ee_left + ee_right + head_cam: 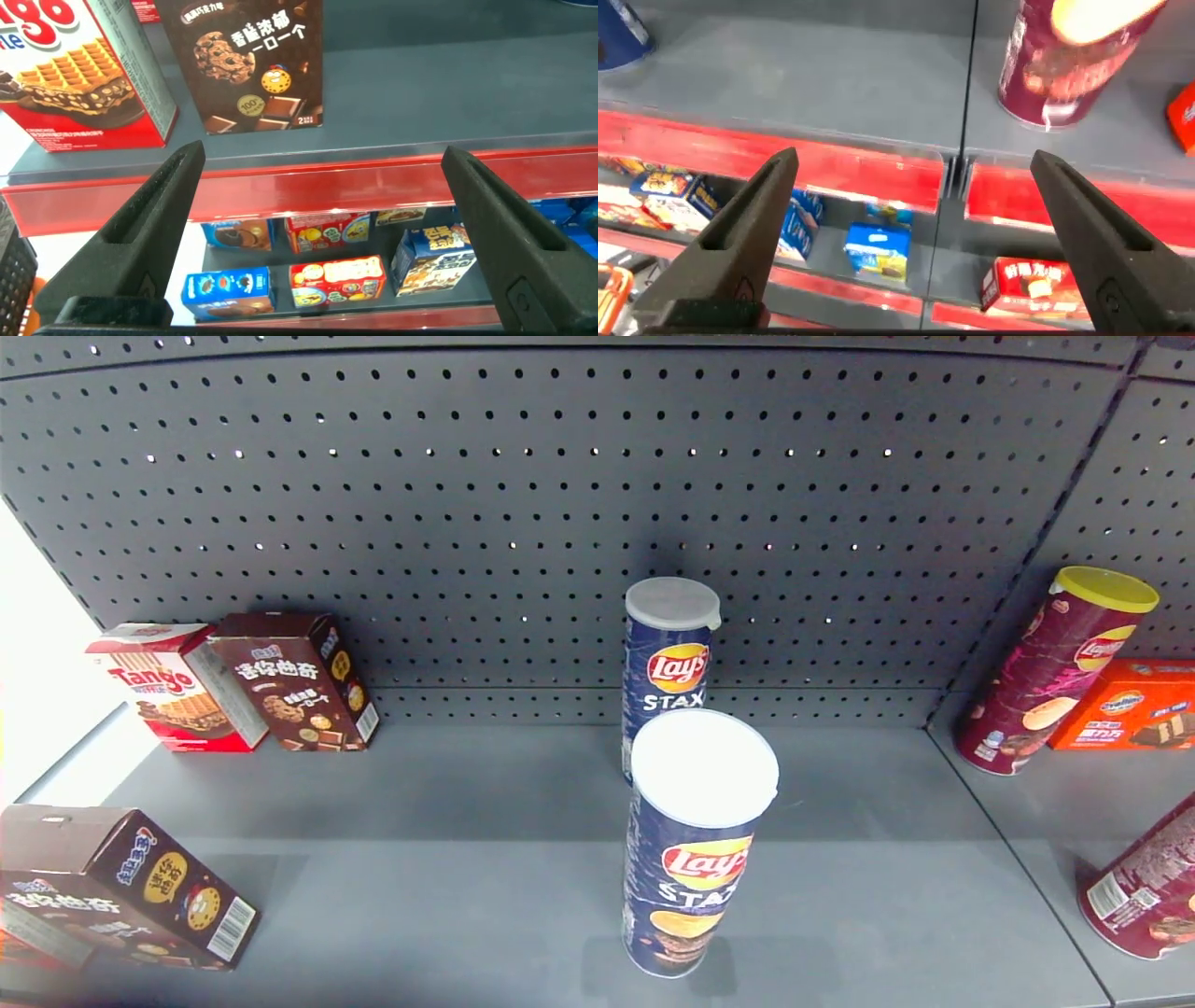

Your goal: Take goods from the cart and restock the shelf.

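Left gripper point(322, 159) is hanging wide open, holding nothing, facing the red shelf edge point(374, 187), cookie box point(248, 61) beyond | right gripper point(915, 159) is also spreading empty, maroon can point(1064, 65) ahead, its top cut off | on the shelf point(467, 821), front blue can point(695, 859) is standing at 6 o'clock of rear blue can point(667, 663), hiding its base

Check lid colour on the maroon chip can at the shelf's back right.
Yellow. The lid shows best in the head view.
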### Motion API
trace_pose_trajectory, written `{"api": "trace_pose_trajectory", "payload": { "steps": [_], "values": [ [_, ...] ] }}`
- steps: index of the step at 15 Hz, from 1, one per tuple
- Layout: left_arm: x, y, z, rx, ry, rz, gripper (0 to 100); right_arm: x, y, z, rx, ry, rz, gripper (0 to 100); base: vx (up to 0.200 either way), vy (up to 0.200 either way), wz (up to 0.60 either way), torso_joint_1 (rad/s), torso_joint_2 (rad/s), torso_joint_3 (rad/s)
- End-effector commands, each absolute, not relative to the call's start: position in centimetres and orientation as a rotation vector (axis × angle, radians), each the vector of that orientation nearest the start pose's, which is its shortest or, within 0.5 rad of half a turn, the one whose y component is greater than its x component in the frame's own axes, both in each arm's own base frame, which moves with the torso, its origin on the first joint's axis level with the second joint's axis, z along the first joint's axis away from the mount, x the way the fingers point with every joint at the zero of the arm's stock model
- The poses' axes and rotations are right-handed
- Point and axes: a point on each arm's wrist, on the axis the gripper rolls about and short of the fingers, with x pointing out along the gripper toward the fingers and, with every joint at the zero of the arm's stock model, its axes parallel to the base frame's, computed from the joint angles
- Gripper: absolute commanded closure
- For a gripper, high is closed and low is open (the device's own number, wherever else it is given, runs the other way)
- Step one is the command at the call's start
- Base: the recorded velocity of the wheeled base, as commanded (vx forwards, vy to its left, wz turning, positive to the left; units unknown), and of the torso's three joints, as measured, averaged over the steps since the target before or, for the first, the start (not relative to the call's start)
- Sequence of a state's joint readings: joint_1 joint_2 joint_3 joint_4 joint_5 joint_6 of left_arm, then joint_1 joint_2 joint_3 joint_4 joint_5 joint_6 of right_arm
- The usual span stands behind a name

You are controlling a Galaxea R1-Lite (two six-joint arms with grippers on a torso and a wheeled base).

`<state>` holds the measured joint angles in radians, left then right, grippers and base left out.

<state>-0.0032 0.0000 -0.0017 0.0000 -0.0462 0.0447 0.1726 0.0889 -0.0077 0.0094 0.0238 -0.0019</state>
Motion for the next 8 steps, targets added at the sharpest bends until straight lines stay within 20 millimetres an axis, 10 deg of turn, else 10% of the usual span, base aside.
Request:
{"api": "trace_pose_trajectory", "payload": {
  "steps": [1,8],
  "values": [
    [-2.28,-0.10,7.59,0.044,-0.001,-0.049,0,-1.59,-0.22,7.72,-0.013,0.097,0.198,0,0.000,0.000,0.00,0.000,0.00,0.000],
    [-2.28,-0.10,7.59,0.044,-0.001,-0.051,0,-1.83,0.11,7.68,0.000,0.066,-0.008,0,0.000,0.000,0.00,0.000,0.00,0.000]
  ]
}}
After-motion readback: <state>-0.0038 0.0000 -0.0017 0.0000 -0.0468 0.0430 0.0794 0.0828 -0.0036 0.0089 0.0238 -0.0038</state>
